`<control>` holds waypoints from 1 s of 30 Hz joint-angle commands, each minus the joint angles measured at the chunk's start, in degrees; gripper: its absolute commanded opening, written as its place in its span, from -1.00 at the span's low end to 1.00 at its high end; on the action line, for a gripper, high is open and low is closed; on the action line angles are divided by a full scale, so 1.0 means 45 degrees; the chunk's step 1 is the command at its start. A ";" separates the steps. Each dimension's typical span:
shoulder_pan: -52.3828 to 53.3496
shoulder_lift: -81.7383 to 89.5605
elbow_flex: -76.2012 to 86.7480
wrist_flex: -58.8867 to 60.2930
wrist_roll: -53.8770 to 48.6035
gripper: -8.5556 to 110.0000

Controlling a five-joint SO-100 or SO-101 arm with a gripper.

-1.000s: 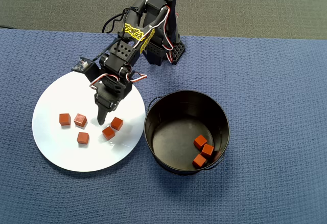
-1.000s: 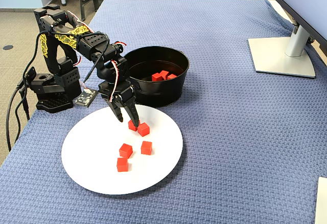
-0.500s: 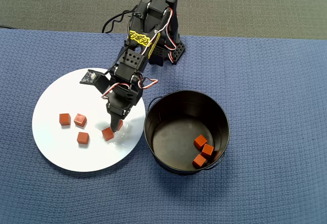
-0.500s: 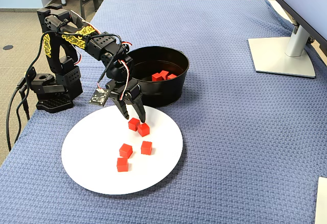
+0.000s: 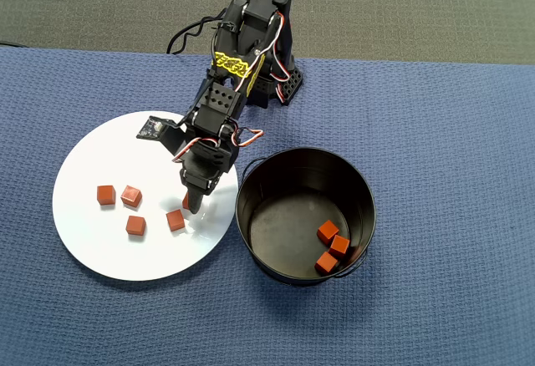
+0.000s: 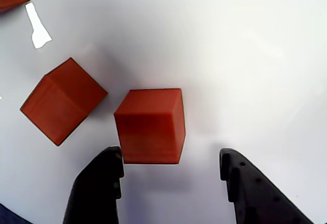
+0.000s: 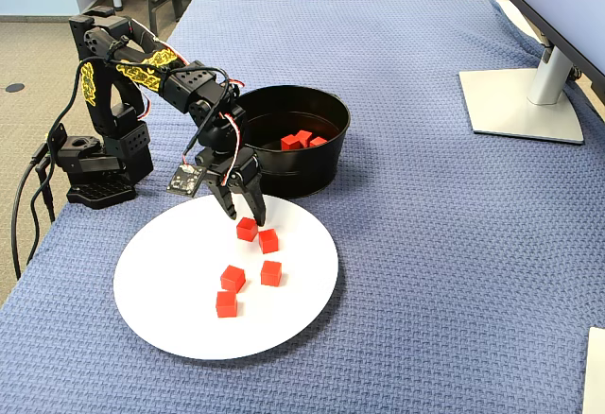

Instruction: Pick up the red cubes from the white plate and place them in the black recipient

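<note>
The white plate point(image 5: 100, 249) carries several red cubes; three more lie in the black recipient point(image 5: 251, 184), low on its right side point(image 5: 328, 232). My gripper point(image 5: 191, 207) hangs low over the plate's right part, open. In the wrist view one red cube point(image 6: 149, 126) lies just ahead of the jaws, its near edge beside the left fingertip point(image 6: 110, 157) and nothing between the fingers. A second cube point(image 6: 62, 101) lies left of it. In the fixed view the gripper point(image 7: 245, 212) stands right behind that cube point(image 7: 247, 229), with another point(image 7: 268, 240) close beside.
The arm's base point(image 5: 267, 73) stands behind the plate and pot on blue cloth. The pot point(image 7: 293, 149) is close to the gripper's far side in the fixed view. A monitor stand point(image 7: 520, 102) sits at the far right of the fixed view.
The gripper has swung across the plate toward the pot side and lowered beside the cube nearest the pot. The cubes have barely shifted.
</note>
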 commanded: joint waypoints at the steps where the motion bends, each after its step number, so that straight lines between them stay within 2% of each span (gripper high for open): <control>1: 0.0312 0.0469 -0.0762 0.0098 0.0039 -0.62; 7: 0.0566 0.0098 -0.1152 0.0137 -0.0234 -0.62; 22: 0.1133 -0.0605 -0.1621 -0.0156 -0.2988 -0.57; 30: 0.0898 -0.0703 -0.1445 -0.0156 -0.3652 -0.58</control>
